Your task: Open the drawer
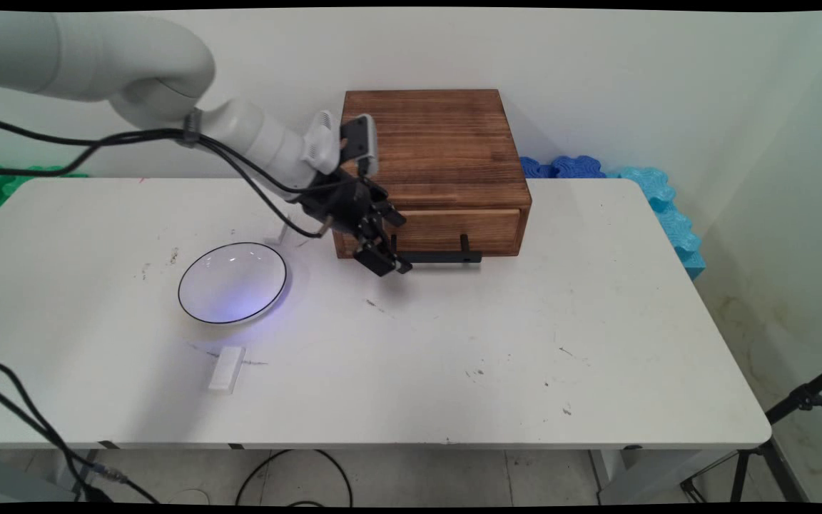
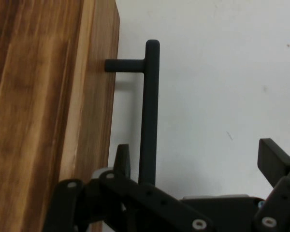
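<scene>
At the left end of the black handle bar (image 1: 439, 256), gripper (image 1: 384, 261) spread wide, one finger (image 2: 122, 162) slipped between bar (image 2: 148, 111) and drawer front (image 1: 454, 230), the other finger (image 2: 274, 162) well clear on the far side, nothing clamped. Wooden box (image 1: 432, 153) at 12 o'clock on the white table (image 1: 454, 357), against the wall. White black-rimmed bowl (image 1: 232, 283) at 9 o'clock from the gripper, apart from it. Small white block (image 1: 226, 369) at 6 o'clock from the bowl, near it
</scene>
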You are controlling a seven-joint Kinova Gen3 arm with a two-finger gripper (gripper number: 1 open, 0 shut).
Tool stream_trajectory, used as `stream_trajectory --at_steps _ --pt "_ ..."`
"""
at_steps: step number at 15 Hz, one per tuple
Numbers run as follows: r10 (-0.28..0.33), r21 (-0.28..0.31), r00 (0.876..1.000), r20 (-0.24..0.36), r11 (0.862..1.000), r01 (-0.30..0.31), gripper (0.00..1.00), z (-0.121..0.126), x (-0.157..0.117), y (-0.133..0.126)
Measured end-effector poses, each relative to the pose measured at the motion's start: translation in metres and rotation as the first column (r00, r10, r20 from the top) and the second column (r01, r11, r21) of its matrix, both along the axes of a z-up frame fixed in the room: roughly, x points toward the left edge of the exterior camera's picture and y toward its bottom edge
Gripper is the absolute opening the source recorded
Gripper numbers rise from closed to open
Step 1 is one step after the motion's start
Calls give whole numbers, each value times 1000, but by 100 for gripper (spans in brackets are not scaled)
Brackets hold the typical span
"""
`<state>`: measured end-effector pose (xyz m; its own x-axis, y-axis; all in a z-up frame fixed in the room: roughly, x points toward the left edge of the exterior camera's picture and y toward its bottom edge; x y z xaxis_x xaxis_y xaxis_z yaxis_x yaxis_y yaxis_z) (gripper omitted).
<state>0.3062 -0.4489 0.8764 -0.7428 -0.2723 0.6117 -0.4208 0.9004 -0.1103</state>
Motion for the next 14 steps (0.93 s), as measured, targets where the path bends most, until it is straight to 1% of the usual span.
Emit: stream_trajectory --at_steps 8,14 --pt "11 7 1000 23 1000 -11 100 -27 -27 -18" --pt "16 11 999 38 1000 -16 100 -42 -37 -24"
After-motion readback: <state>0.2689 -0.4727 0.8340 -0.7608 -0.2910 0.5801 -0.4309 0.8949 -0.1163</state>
